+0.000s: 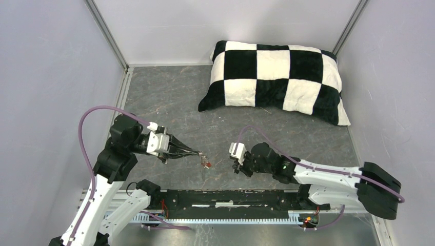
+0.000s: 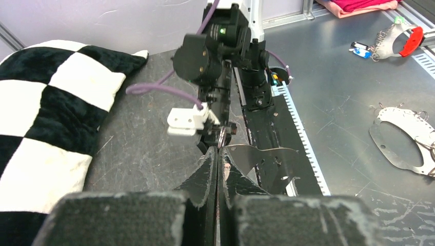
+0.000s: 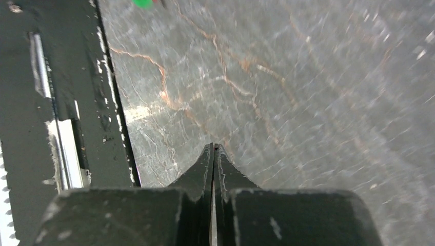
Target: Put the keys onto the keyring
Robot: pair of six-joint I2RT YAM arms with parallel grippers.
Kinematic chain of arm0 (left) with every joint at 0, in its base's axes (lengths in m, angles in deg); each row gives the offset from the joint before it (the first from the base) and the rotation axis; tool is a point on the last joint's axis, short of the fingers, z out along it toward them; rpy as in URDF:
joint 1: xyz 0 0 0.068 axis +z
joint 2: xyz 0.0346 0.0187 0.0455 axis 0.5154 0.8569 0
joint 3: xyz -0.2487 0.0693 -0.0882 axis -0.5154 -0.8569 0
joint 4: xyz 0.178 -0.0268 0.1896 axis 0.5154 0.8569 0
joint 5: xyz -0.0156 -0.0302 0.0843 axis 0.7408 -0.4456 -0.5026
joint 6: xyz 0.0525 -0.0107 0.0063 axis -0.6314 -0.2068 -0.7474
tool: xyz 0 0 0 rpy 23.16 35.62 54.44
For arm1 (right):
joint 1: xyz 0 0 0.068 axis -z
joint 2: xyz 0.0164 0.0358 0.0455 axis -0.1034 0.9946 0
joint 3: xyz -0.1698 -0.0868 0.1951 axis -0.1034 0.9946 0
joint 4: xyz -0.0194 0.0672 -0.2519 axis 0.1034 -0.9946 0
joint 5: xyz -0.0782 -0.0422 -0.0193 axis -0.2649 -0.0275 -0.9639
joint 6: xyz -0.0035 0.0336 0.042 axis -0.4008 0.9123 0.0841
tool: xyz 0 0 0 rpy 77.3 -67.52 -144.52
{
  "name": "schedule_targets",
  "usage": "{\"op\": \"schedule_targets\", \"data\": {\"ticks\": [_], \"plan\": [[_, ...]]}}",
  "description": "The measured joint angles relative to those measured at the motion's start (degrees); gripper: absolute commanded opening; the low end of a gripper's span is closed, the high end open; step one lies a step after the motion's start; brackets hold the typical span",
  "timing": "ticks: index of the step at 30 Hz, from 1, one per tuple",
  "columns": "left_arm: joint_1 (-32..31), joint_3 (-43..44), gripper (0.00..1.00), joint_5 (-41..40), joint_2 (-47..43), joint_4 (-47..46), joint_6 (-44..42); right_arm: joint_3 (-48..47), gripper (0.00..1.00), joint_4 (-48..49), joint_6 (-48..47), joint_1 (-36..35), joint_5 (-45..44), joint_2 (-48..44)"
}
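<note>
The tiny metal keys (image 1: pixel 206 164), one with a red plastic tag, hang in a small cluster from the left gripper's fingertips, high above the dark grey marbled table (image 1: pixel 169 97). They hang just below the tips of the left gripper (image 1: pixel 199 152), slightly toward its right, between the two grippers. From the left wrist, a flat shiny grey piece, apparently the keyring (image 2: pixel 259 154), sits just beyond and to the right of the fingertips; whether it touches them cannot be told. A blurred green tag (image 3: pixel 142 2) shows well ahead of the right gripper (image 3: pixel 214 149), at the top edge of its wrist view. Both grippers have their black fingers pressed together, the left holding the keys, the right holding nothing. The black base rail (image 1: pixel 231 197) runs along the right of the left gripper and the left of the right one. A black-and-white checked pillow (image 1: pixel 274 77) lies far beyond both.
</note>
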Motion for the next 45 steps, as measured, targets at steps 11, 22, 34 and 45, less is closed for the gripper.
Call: {"op": "schedule_targets", "data": {"ticks": [11,22,34,45], "plan": [[0.0,0.0,0.02,0.0,-1.0,0.0,0.0,1.2,0.21,8.3,9.9,1.2,-4.0,10.6],[0.0,0.0,0.02,0.0,-1.2,0.0,0.0,1.0,0.41,5.5,7.4,3.0,-2.9,11.0],[0.0,0.0,0.02,-0.1,-1.4,0.0,0.0,-1.3,0.51,5.9,-2.7,8.8,12.7,12.9],[0.0,0.0,0.02,-0.4,-1.4,0.2,0.0,-3.0,0.47,6.1,-8.6,9.5,19.3,20.5]]}}
